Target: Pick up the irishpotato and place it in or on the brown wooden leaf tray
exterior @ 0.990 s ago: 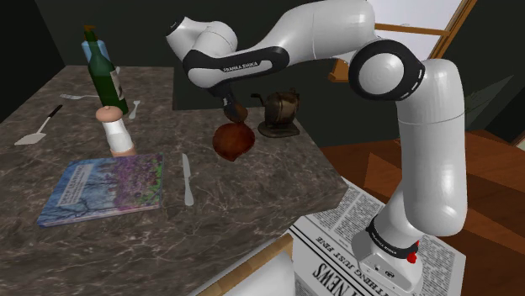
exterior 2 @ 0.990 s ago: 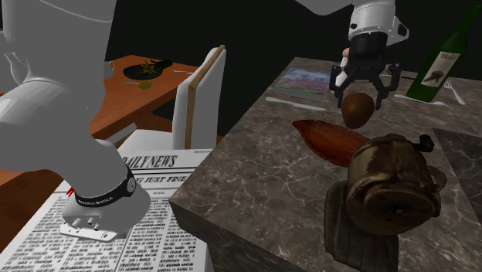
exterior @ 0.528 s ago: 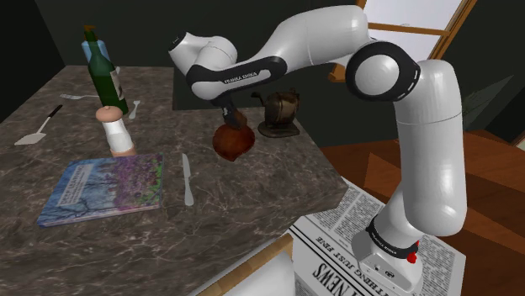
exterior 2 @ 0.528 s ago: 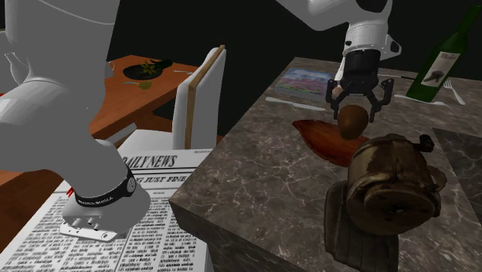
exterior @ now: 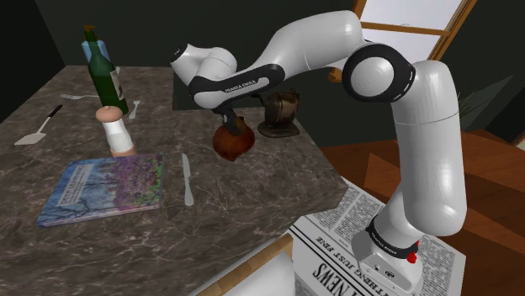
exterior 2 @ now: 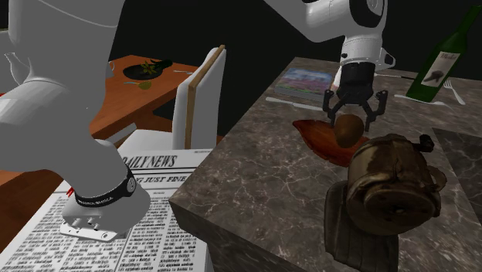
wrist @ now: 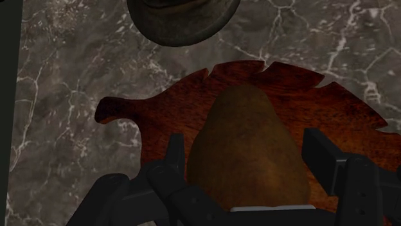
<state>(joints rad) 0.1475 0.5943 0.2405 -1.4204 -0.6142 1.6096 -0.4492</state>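
Note:
The brown potato (exterior 2: 348,130) (wrist: 247,128) is clasped between the black fingers of my gripper (exterior 2: 351,122) (wrist: 247,160). It hangs just over the reddish-brown leaf-shaped tray (exterior 2: 315,137) (wrist: 160,122) (exterior: 236,145), close to its surface; I cannot tell whether it touches. In the shoulder view my gripper (exterior: 229,128) stands low over the tray, near the middle of the dark marble counter, and hides only part of the potato.
A brown grinder (exterior: 280,109) (exterior 2: 386,185) stands right behind the tray. On the counter are also a green bottle (exterior: 101,71), a shaker (exterior: 115,130), a book (exterior: 105,187), a knife (exterior: 187,179) and a spatula (exterior: 38,126). The counter edge (exterior: 336,198) drops to newspaper.
My gripper has come down with the potato, from well above the tray to just over its surface. Nothing else on the counter has moved.

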